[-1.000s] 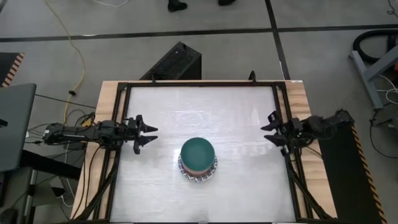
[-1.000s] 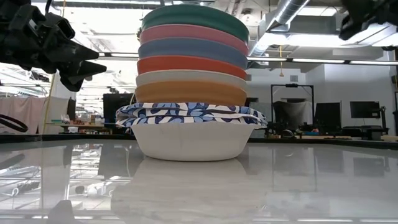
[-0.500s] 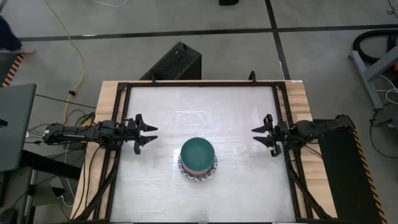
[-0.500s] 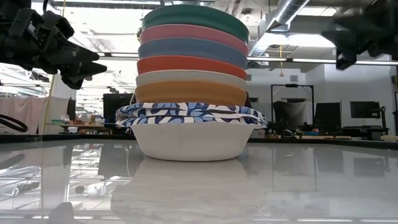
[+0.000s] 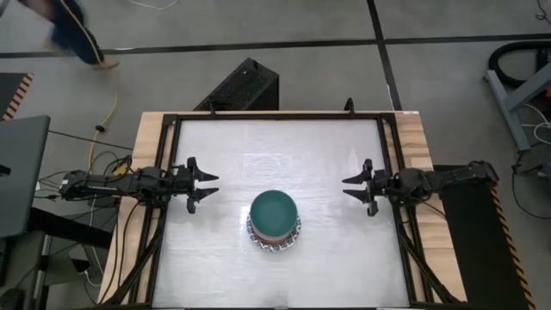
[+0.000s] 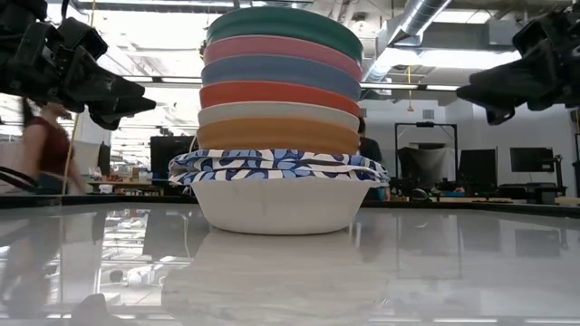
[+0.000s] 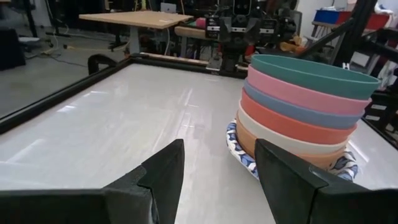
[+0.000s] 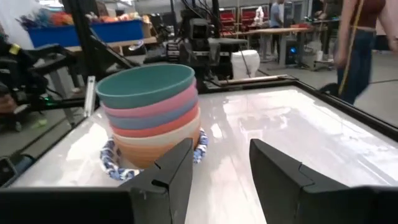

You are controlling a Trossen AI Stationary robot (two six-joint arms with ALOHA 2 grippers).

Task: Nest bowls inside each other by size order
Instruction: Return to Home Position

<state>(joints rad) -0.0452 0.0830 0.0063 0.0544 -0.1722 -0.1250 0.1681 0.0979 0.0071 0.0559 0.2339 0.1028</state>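
Green bowl (image 5: 274, 209) topping the nested stack of bowls (image 6: 279, 127), midway between the counter's (image 5: 275, 146) side edges, left claw (image 5: 213, 185) part open at the left edge, right claw (image 5: 346, 186) part open at the right edge.

The bowls (image 5: 274, 220) sit nested in one stack near the middle of the table (image 5: 284, 146), between the left gripper (image 5: 213, 186) and the right gripper (image 5: 345, 187).
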